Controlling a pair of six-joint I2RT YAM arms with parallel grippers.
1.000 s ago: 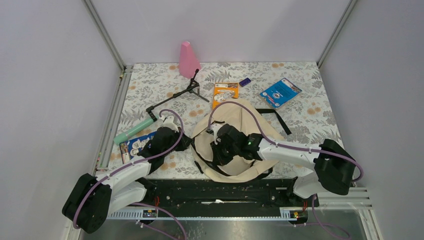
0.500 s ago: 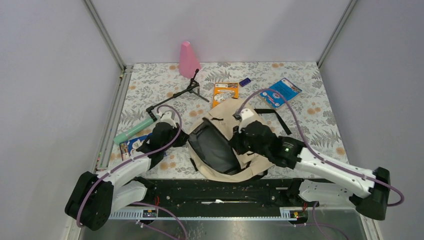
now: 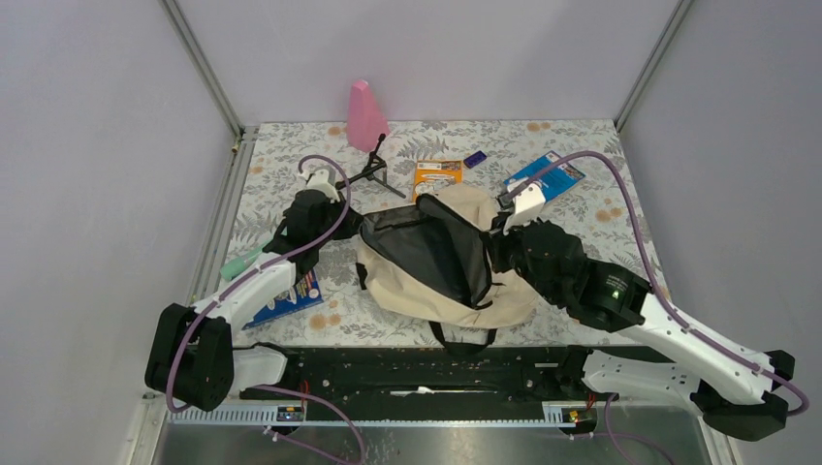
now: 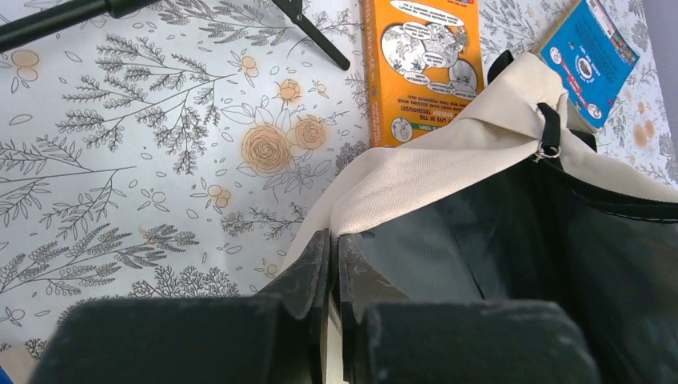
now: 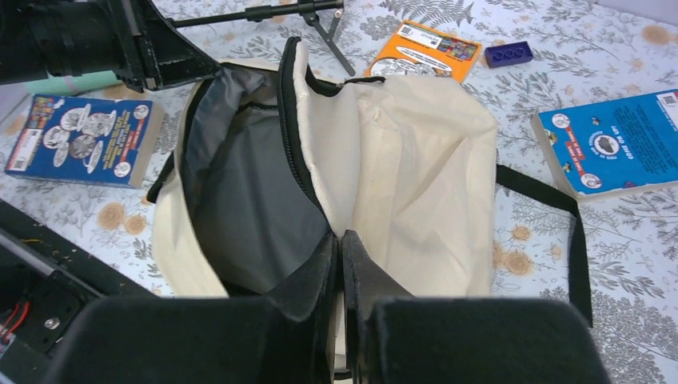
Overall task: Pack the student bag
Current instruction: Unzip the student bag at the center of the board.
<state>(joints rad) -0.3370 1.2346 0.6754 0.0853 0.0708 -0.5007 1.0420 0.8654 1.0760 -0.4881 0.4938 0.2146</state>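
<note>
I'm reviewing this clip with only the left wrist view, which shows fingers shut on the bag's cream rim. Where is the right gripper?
Observer: The right gripper is shut on the opposite rim of the student bag, so the mouth is held open.
Operator: Anything packed inside?
Observer: The right wrist view shows only grey lining; no item is visible.
Operator: What lies left of the bag?
Observer: A blue cartoon-covered book and a mint-green tube.
</note>
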